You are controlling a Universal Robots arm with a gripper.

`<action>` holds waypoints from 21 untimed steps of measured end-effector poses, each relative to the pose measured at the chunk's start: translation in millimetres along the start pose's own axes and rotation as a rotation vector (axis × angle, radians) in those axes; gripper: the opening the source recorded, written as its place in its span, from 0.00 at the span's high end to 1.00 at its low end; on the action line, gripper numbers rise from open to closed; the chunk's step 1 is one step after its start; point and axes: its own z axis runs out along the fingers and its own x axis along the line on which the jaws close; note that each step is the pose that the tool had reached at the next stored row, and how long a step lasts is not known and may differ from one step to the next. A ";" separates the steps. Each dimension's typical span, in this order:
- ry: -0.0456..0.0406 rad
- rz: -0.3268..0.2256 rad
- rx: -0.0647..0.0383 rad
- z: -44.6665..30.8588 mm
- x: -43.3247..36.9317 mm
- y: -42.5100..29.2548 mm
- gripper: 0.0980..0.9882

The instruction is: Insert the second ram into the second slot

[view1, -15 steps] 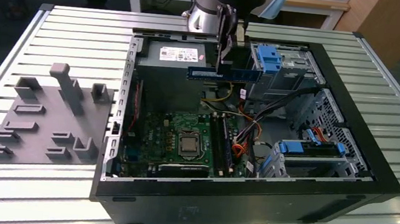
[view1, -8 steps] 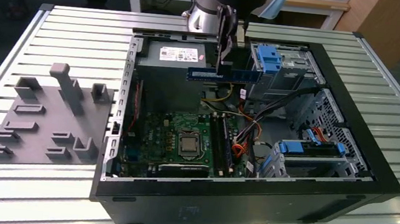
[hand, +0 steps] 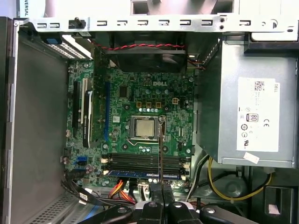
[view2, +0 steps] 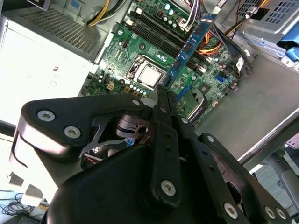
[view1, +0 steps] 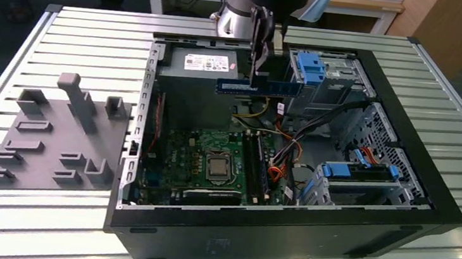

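Blue second ram (view1: 242,87) | clamped in claw (view1: 261,75) | held above motherboard (view1: 182,156)

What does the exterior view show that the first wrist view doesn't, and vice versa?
Exterior view: the grey moulded tray on the slatted table beside the computer case. First wrist view: the fan with its red wire. Both: the tool, which in the exterior view grips the blue ram stick over the open case, the green motherboard and its processor.
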 end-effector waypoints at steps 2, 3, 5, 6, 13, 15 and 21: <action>-0.0001 0.000 0.000 0.1 0.8 0.1 0.98; -0.0001 0.000 0.000 0.1 1.1 0.2 0.98; -0.0001 0.000 0.000 0.2 1.9 0.2 0.98; -0.0002 0.000 0.000 0.3 2.3 0.2 0.98; -0.0002 0.001 0.000 0.5 4.7 0.3 0.98; -0.0003 0.016 -0.001 0.5 4.8 0.3 0.98; -0.0019 0.094 -0.008 0.6 4.8 0.3 0.98</action>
